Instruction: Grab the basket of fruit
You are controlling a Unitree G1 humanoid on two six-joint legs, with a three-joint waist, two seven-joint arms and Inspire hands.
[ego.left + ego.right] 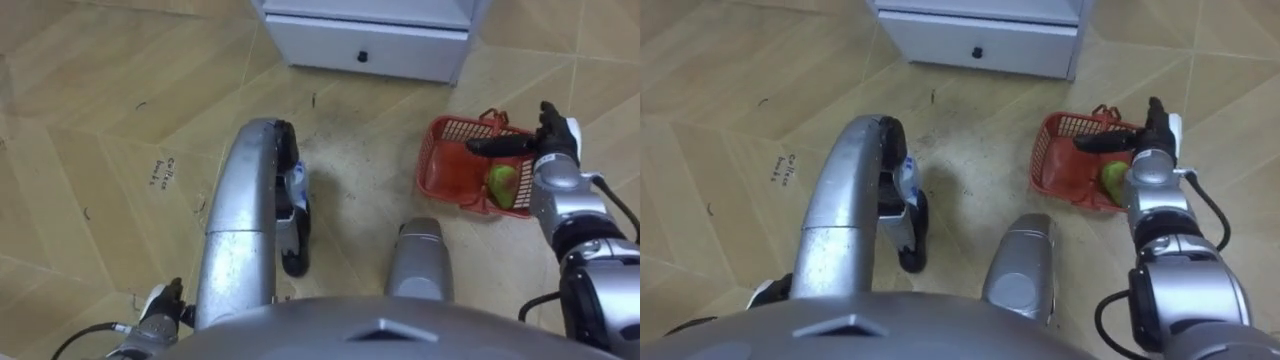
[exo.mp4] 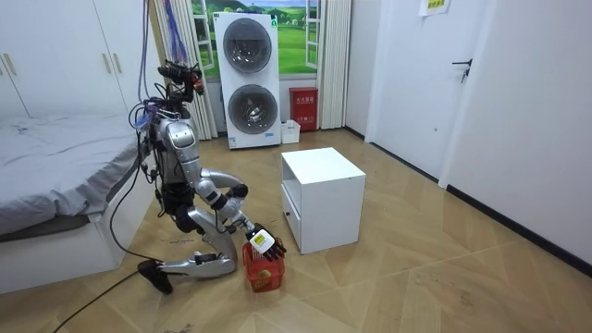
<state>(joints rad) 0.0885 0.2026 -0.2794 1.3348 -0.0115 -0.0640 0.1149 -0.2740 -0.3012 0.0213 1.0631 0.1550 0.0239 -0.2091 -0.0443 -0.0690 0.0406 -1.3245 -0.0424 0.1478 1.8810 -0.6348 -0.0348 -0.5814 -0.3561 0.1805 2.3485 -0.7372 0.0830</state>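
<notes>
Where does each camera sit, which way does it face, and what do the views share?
Left eye view: on the head, looking down at the floor, the red basket with a green fruit, and the white cabinet; shows both legs, the right hand above the basket, the left hand at lower left.
Right eye view: beside it, same downward look, same things.
Room view: standing off in the room, facing the whole kneeling robot beside the cabinet.
Shared: all show basket, cabinet and right hand.
</notes>
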